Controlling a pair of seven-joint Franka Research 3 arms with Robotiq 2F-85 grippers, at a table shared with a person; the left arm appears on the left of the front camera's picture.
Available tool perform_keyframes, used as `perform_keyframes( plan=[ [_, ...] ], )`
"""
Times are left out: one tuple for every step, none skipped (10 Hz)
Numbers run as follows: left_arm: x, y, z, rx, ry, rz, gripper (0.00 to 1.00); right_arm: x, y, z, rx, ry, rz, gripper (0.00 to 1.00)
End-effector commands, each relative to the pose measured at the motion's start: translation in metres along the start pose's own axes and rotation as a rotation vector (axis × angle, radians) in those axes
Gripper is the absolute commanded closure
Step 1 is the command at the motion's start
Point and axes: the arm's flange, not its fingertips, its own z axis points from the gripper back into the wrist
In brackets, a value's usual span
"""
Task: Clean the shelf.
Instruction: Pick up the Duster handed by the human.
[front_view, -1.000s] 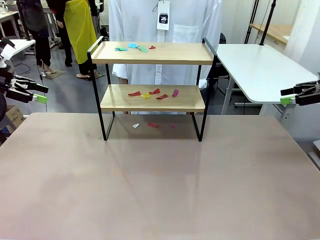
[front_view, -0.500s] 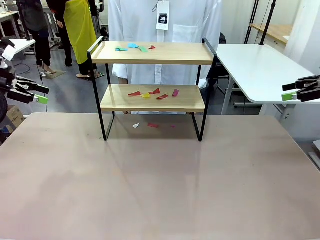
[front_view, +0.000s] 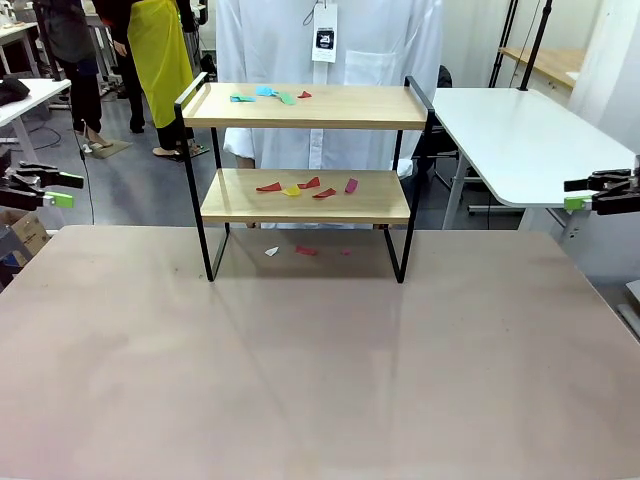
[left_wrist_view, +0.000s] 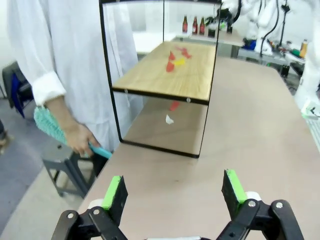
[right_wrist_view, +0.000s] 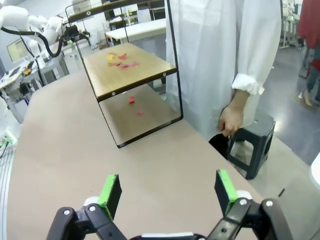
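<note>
Surface: tan table, lab behind. Item: shelf, standing at the table's far middle, coloured scraps on both boards and beneath. Left gripper, right gripper: fingers spread wide, empty, well apart from it. Risk (judged): reaching between tiers could clip the thin frame, shoving the rack or scattering scraps.

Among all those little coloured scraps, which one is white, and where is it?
The white scrap lies on the table beneath the shelf, just left of a red scrap; every other scrap is coloured.
</note>
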Motion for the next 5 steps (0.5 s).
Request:
perform_keyframes(
  plan=[
    [0.001, 0.002, 0.008, 0.007, -0.120, -0.084, 0.00, 0.004, -0.018, 0.009, 0.009, -0.087, 0.032, 0.00],
    [-0.002, -0.002, 0.011, 0.030, -0.151, -0.099, 0.00, 0.004, -0.024, 0.014, -0.001, -0.114, 0.023, 0.00],
    [-0.002, -0.003, 0.013, 0.043, -0.174, -0.102, 0.00, 0.006, -0.027, 0.020, -0.008, -0.138, 0.017, 0.00],
    [-0.004, -0.005, 0.016, 0.057, -0.197, -0.102, 0.00, 0.007, -0.029, 0.024, -0.015, -0.161, 0.018, 0.00],
    [-0.005, -0.006, 0.019, 0.063, -0.209, -0.105, 0.00, 0.009, -0.032, 0.027, -0.018, -0.177, 0.015, 0.00]
  ],
)
